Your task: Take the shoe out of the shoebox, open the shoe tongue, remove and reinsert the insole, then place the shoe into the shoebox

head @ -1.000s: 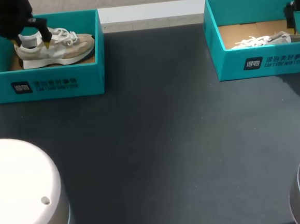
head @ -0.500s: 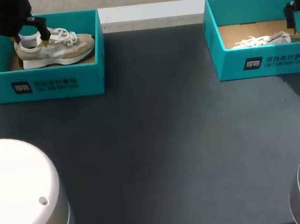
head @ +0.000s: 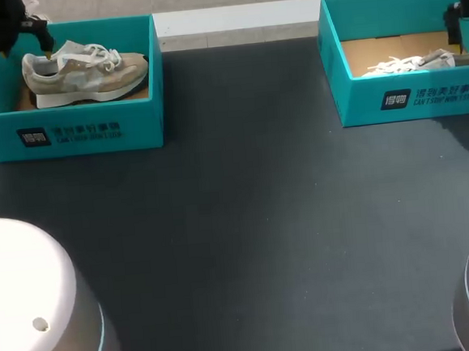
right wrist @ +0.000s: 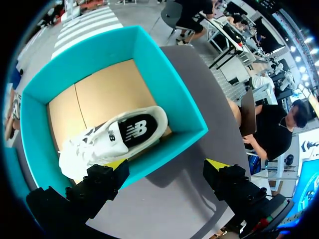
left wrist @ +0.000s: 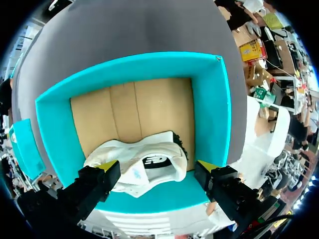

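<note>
Teal cardboard held both shoes at this moment. The left shoebox (head: 77, 135) stood at the far left corner of the table (head: 246, 223), and the beige sneaker (head: 88, 73) sat upright inside it, its toe toward the middle of the table. The right shoebox (head: 407, 97) stood at the far right corner, with the white sneaker (right wrist: 114, 137) on its brown floor.

The left gripper (left wrist: 157, 167) hung above the heel end of the beige sneaker. Its fingers were spread wide and touched nothing. The right gripper (right wrist: 167, 164) hung over the outer wall of the right shoebox, with fingers also apart and empty.

A dark insole (right wrist: 133, 130) lay seated inside the white sneaker. The heel opening of the beige sneaker looked dark in the same way. We could not tell how the tongues stood.

We judged the progress with care. No shoe was out on the table and no insole was loose. Such a scene fits the very start of the task, and it fits also the very end. These views alone could not decide between the two. If it was the start, every step was left: lifting out, tongue, insole, and return.
</note>
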`<action>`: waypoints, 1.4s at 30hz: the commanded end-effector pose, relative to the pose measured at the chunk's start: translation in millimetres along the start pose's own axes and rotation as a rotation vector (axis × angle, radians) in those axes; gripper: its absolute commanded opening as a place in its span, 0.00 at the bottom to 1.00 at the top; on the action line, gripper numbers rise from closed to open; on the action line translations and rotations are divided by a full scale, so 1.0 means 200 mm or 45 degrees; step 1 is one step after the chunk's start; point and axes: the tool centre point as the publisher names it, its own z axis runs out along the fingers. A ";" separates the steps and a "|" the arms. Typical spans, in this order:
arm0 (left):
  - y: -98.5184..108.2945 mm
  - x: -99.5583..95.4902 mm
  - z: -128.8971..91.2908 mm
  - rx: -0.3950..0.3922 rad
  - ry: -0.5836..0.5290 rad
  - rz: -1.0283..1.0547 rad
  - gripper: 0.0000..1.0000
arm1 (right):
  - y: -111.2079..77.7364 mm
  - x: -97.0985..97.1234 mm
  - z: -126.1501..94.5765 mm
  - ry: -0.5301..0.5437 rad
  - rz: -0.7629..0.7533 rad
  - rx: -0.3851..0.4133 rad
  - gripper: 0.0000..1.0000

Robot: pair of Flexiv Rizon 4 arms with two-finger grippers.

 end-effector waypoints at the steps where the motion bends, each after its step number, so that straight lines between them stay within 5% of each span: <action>1: 0.17 0.05 0.09 0.063 -0.003 -0.041 1.00 | 0.00 0.00 0.00 0.003 0.002 -0.002 1.00; 6: 0.23 0.11 0.17 0.057 0.038 -0.105 0.94 | 0.00 0.00 0.00 0.003 0.002 -0.002 1.00; 13: 0.25 0.19 0.23 0.061 0.069 -0.107 0.98 | 0.00 0.00 0.00 0.003 0.002 -0.002 1.00; 18: 0.25 0.22 0.31 0.098 0.074 -0.146 0.85 | 0.00 0.00 0.00 0.003 0.002 -0.002 1.00; 20: 0.25 0.22 0.33 0.115 0.068 -0.156 0.67 | 0.00 0.00 0.00 0.003 0.002 -0.002 1.00; 24: 0.24 0.22 0.37 0.136 0.081 -0.168 0.64 | 0.00 0.00 0.00 0.003 0.002 -0.002 1.00; 28: 0.23 0.24 0.41 0.156 0.092 -0.171 0.50 | 0.00 0.00 0.00 0.003 0.002 -0.002 1.00; 42: 0.19 0.29 0.54 0.272 0.131 -0.195 0.48 | 0.00 0.00 0.00 0.003 0.002 -0.002 1.00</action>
